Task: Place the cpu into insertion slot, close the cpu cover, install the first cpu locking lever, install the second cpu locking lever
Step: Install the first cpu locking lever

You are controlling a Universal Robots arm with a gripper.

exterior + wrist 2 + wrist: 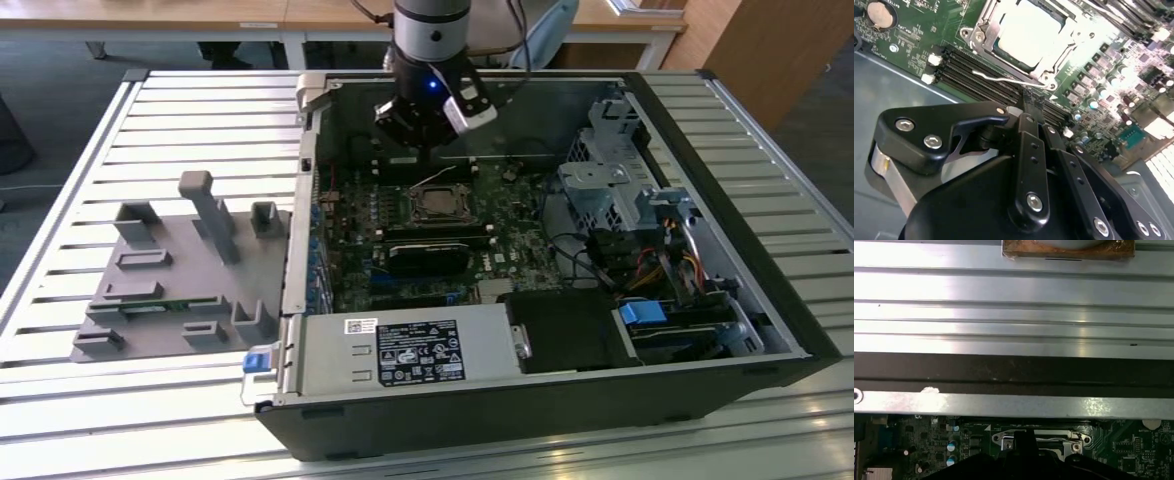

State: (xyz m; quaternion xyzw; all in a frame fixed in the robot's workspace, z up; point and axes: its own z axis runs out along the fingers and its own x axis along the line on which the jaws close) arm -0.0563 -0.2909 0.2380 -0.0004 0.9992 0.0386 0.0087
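Hovers over the motherboard (914, 40), fingers (1026, 122) pinched narrow, tips just beside the wire locking lever (999, 78). Shows the cpu (1026, 30) seated in the insertion slot (1050, 80) under the lowered cpu cover (986, 22).

A robotics laboratory or test workshop is indicated. An open computer case (534, 420) is laid on a slatted aluminium work table (80, 400) and is reached into by a robot arm (430, 30). A grey fixture block (160, 290) is set beside the case, and wooden desks (160, 12) are seen behind.
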